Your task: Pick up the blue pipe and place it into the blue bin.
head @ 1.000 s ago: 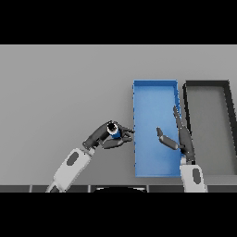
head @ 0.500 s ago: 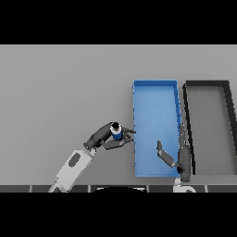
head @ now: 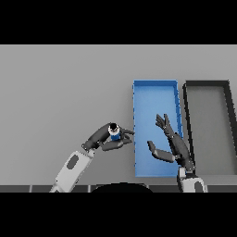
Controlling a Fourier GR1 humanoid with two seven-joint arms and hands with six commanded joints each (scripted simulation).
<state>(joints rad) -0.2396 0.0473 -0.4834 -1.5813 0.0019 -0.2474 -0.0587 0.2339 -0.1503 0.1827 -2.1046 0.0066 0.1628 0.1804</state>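
We see the fingers (head: pixel 121 144) of the left hand (head: pixel 105 139) curled round the blue pipe (head: pixel 114 133), with the thumb side below it and the other fingers reaching over and past it toward the bin, so the pipe sits pinched between them. The pipe is short and stands roughly on end, its dark open mouth with a pale rim turned up toward us and its blue body showing just beneath. We cannot tell whether its lower end touches the grey tabletop (head: pixel 60 92) or hangs just above it. The pipe and the fingertips lie just beside the left wall of the blue bin (head: pixel 155 83), outside it, near the bin's lower half; the tips almost meet that wall.

From that hand the white and grey left arm runs down and to the left, out at the lower edge.

The right hand (head: pixel 175 144) holds nothing. Its fingers (head: pixel 163 122) are straight and fanned apart, pointing up and to the left, and its thumb (head: pixel 157 152) juts out to the left on its own, well apart from them. This hand is over the lower right part of the blue bin's floor, its wrist crossing the bin's right wall near the bottom corner.

Beside the blue bin, to the right and just apart from it, stands a black bin (head: pixel 206 84) with a grey floor; both are long, narrow and set parallel on the tabletop
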